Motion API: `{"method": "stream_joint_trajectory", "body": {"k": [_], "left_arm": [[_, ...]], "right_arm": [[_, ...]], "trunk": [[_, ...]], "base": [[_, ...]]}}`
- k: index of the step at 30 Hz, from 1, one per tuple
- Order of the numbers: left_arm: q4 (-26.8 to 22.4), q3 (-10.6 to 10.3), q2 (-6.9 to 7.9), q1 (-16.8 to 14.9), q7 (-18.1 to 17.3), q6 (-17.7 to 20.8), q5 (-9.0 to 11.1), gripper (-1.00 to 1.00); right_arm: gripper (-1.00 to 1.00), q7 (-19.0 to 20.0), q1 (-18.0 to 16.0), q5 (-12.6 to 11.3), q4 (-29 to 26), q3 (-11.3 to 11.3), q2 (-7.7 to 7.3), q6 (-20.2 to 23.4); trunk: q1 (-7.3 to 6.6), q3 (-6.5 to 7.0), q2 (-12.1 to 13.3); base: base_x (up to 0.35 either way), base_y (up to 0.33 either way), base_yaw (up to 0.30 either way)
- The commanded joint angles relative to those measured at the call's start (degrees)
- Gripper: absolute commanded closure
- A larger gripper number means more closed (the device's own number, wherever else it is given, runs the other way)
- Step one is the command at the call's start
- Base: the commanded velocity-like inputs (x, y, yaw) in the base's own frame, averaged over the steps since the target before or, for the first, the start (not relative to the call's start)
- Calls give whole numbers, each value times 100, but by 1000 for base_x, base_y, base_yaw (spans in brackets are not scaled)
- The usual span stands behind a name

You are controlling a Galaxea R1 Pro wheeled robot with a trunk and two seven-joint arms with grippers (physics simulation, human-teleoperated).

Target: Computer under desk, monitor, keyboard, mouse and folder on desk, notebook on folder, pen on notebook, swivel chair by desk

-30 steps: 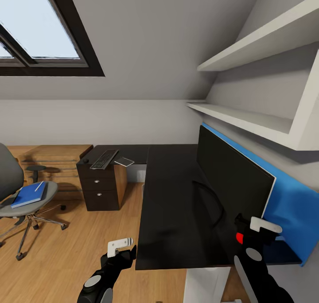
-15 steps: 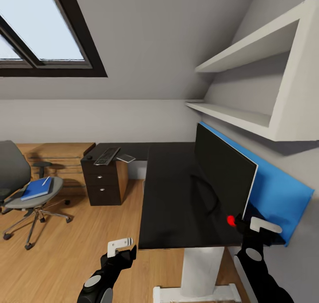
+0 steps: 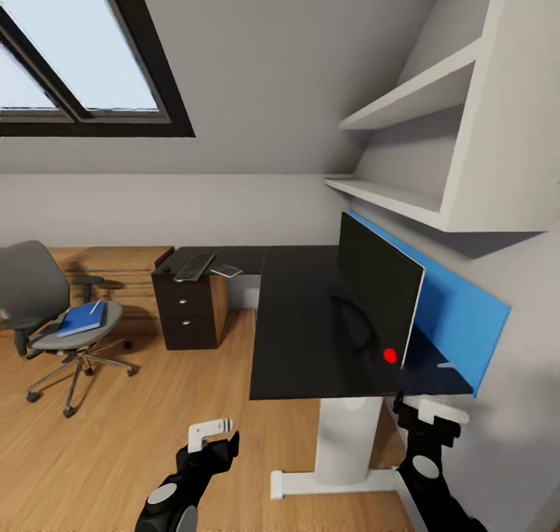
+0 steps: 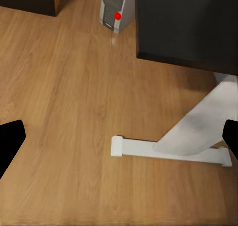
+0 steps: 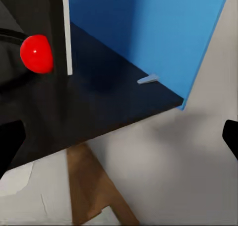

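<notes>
From the head view, the monitor (image 3: 379, 291) stands along the back edge of the L-shaped surface (image 3: 299, 337), against the blue panel (image 3: 451, 299). The keyboard (image 3: 194, 266) lies at the far end above the drawer unit (image 3: 190, 310). The swivel chair (image 3: 54, 314) sits well apart on the wooden floor, carrying the blue folder (image 3: 80, 320) and pen (image 3: 95, 307). The left pincer (image 3: 211, 439) hangs empty, fingers apart; the right pincer (image 3: 424, 423) sits below the near edge, and I cannot tell its state. Raising that arm could strike the edge or tip the monitor.

The left wrist view shows the computer (image 4: 116, 9) under the surface, well away from the white leg (image 4: 196, 132).

The right wrist view shows the surface's near corner and a grey wall.
</notes>
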Motion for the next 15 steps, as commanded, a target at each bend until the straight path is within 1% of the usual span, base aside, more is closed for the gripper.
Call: {"method": "stream_joint_trajectory", "body": {"k": [1, 2, 3, 7, 9, 12, 14, 15], "left_arm": [[-7, -9, 2, -4, 53, 17, 61, -100], [-7, -8, 3, -4, 52, 18, 60, -100], [-6, -8, 6, -4, 43, 21, 55, -100], [-6, -8, 6, -4, 43, 17, 52, -100], [-6, -12, 6, -4, 44, 14, 48, -100], [-6, -18, 6, -4, 47, 10, 47, -100], [-6, -22, 6, -4, 48, 5, 46, -100], [-6, -21, 6, -4, 48, 3, 46, -100]], "right_arm": [[-100, -41, -6, -29, 82, 72, 0, -123], [-100, -41, -7, -15, 161, 125, 6, -251], [-100, -40, -10, 304, 664, 543, 31, -1029], [-100, -44, -11, 522, 815, 698, 51, -1157], [-100, -46, -11, 562, 942, 876, 103, -1180], [-100, -48, -11, 578, 1007, 1009, 174, -1188], [-100, -49, -11, 592, 1048, 1138, 247, -1192], [-100, -49, -11, 596, 1055, 1161, 260, -1193]], "trunk": [[-3, -7, -6], [-3, -7, -6], [-3, -7, -6], [-3, -7, -6], [-3, -7, -6], [-3, -7, -6], [-3, -7, -6], [-3, -7, -6]], "base": [[-275, 140, 0], [-231, 176, 0], [-6, 312, 0], [18, 324, 0], [7, 331, 0], [4, 332, 0], [1, 333, 0], [1, 333, 0]]}}
